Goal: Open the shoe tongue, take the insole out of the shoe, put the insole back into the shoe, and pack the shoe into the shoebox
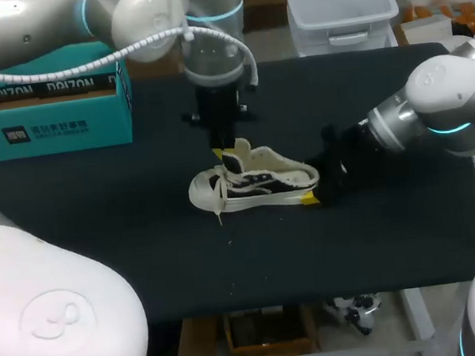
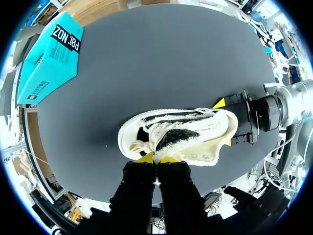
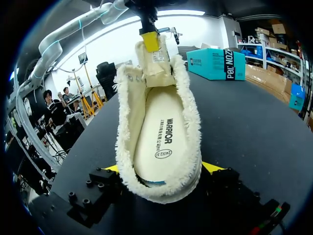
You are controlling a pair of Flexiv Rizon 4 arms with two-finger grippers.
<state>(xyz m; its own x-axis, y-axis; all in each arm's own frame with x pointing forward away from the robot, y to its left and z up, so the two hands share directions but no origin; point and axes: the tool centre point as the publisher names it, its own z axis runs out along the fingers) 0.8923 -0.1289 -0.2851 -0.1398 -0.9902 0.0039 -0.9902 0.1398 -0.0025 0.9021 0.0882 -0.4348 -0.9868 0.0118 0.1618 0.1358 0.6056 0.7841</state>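
The dark table (image 1: 101, 242) fills most of the head view. The left arm (image 1: 121, 12) comes in from the far left corner and hangs down over the table's middle. The right arm (image 1: 449, 99) reaches in low from the right side.

A teal shoebox (image 1: 47, 120) sits at the far left of the table, well apart from everything else.

The shoe (image 1: 264, 188) stands on its sole near the middle of the table. It is cream with black side panels and a fleecy lining. Its toe points toward the left arm's side and its heel toward the right arm.

The right wrist view looks down into the shoe's mouth. There the pale insole (image 3: 159, 142) lies flat inside the shoe, with print on its heel part. The tongue (image 3: 154, 63) is pulled up and away from the opening, standing almost upright above the toe end. Loose laces (image 1: 218, 198) trail over the toe onto the table.

The left gripper (image 2: 156, 159) is directly above the shoe. Its two yellow tips are pressed close together on the top edge of the tongue, pinching it. The right gripper (image 3: 161, 169) is at the heel. One yellow tip sits against each side of the heel, so its fingers stand wide but are clamped on the shoe.
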